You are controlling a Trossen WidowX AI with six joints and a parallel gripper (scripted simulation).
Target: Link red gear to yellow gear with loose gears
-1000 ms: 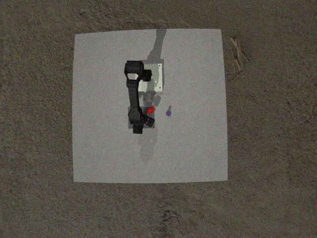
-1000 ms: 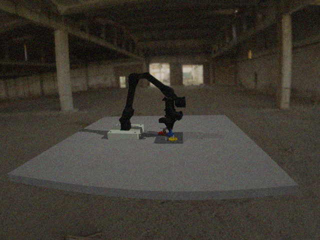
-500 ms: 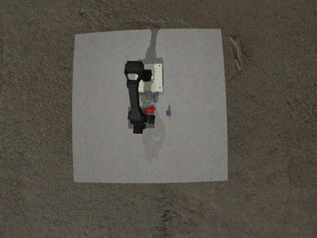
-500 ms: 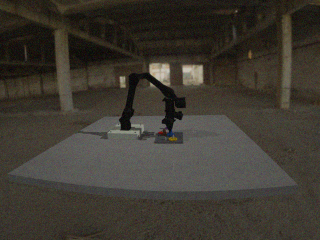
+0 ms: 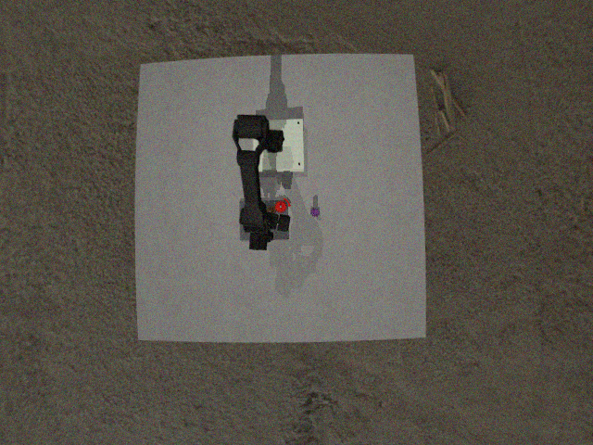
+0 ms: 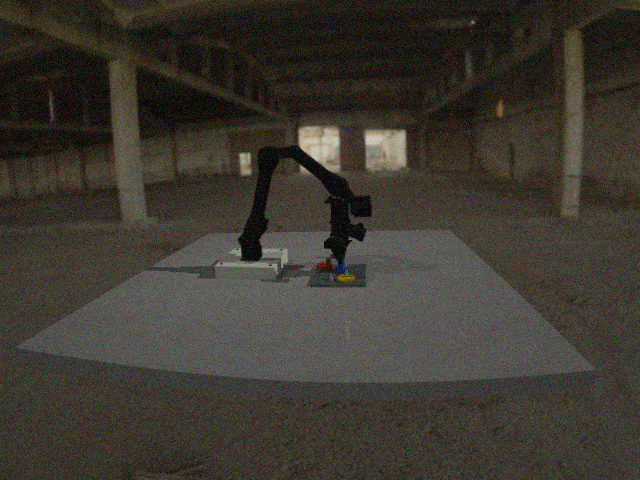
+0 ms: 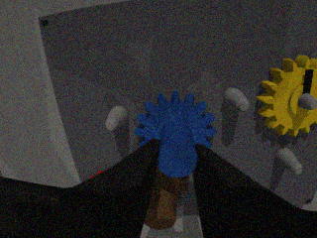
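My gripper (image 6: 339, 260) (image 7: 176, 149) is shut on the upright knob of a blue gear (image 6: 339, 269) (image 7: 175, 111). The blue gear is low over the grey board (image 5: 283, 235) (image 6: 319, 283) (image 7: 94, 59); whether it sits flat is unclear. The yellow gear (image 6: 345, 278) (image 7: 279, 101) with its black stripe sits on a peg at the right in the wrist view. Bare pegs show left (image 7: 117, 118) and right (image 7: 236, 98) of the blue gear, and below the yellow gear (image 7: 289, 161). The red gear (image 5: 278, 207) (image 6: 322, 265) is mostly hidden by a finger in the wrist view.
A brown knobbed piece (image 7: 162, 210) (image 6: 328, 264) stands close behind the blue knob, partly hidden by the fingers. A purple gear (image 5: 314, 211) stands on the table right of the board. The white arm base (image 5: 296, 148) (image 6: 245, 270) is near the board.
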